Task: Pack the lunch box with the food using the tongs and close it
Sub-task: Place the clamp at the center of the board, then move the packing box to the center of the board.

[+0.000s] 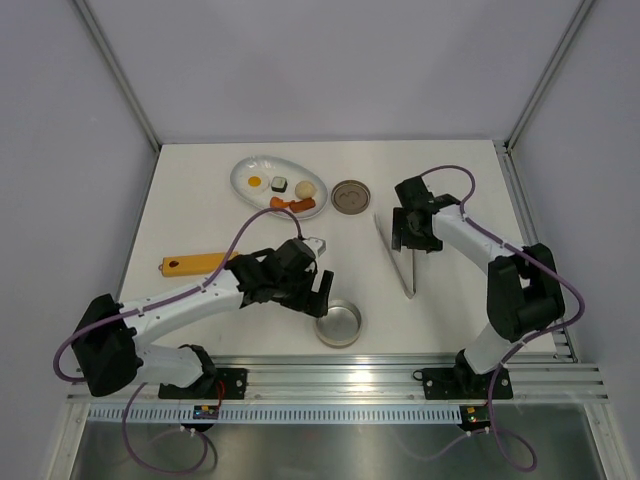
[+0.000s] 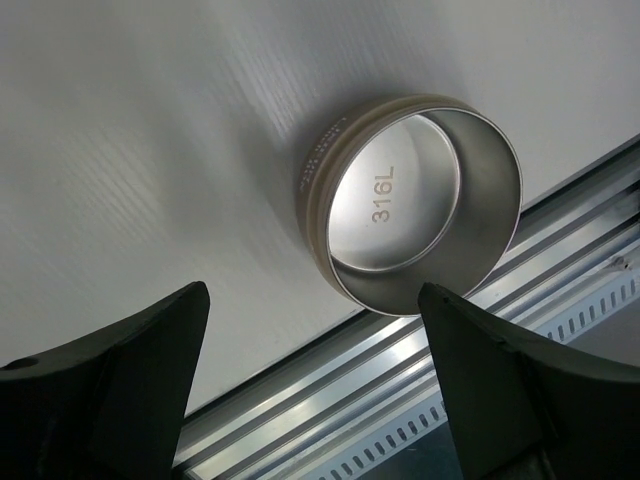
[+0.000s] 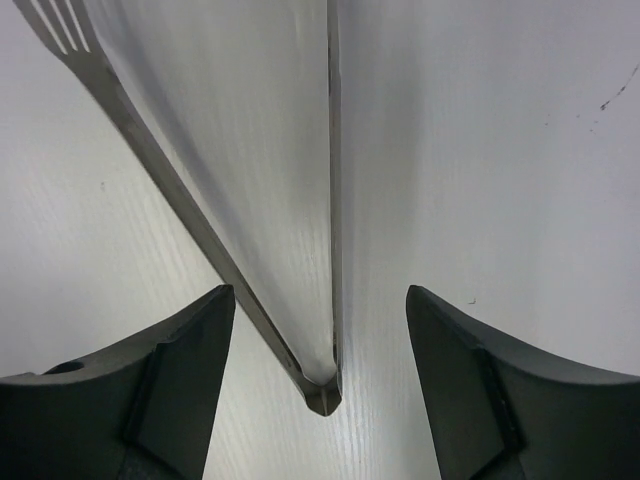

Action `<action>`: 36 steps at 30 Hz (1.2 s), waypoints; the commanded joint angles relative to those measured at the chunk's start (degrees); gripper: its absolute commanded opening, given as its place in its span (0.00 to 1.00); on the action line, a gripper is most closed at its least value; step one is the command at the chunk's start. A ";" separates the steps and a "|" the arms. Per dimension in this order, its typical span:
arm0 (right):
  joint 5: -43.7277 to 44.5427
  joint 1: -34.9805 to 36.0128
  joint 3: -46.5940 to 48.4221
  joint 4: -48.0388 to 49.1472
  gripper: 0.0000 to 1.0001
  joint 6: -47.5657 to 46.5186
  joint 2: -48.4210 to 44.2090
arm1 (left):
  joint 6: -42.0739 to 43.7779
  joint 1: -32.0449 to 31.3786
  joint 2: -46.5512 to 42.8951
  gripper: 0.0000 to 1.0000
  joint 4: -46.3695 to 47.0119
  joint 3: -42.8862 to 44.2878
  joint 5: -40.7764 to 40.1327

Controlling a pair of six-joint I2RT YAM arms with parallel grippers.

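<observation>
The lunch box (image 1: 341, 323) is a round steel tin near the front edge, and it is empty (image 2: 410, 200). Its lid (image 1: 351, 196) lies apart at the back, beside the white plate (image 1: 243, 170). The plate holds the food: a fried egg (image 1: 255, 182), a sushi roll (image 1: 280, 183), a beige ball (image 1: 306, 188) and a sausage (image 1: 291, 204). The tongs (image 1: 399, 260) lie flat on the table. My right gripper (image 1: 408, 243) hangs open over them, their joined end (image 3: 322, 390) between its fingers, untouched. My left gripper (image 1: 322, 287) is open just behind the tin, holding nothing.
An orange-handled utensil (image 1: 195, 264) lies behind my left arm. The metal rail (image 2: 420, 380) runs along the table's front edge, close to the tin. Frame posts stand at the back corners.
</observation>
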 commanded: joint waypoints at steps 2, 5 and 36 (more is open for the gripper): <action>2.31 -0.45 1.68 -1.19 0.77 1.79 -6.29 | -2.74 -2.77 3.22 0.85 2.41 1.97 -1.73; 2.74 -0.45 1.33 -2.07 0.78 1.88 -8.40 | -4.15 -3.65 5.78 0.79 2.24 2.76 -4.54; 3.18 -0.45 -3.15 -4.36 0.78 2.84 -15.34 | 1.46 7.49 15.71 0.68 5.40 9.35 -15.28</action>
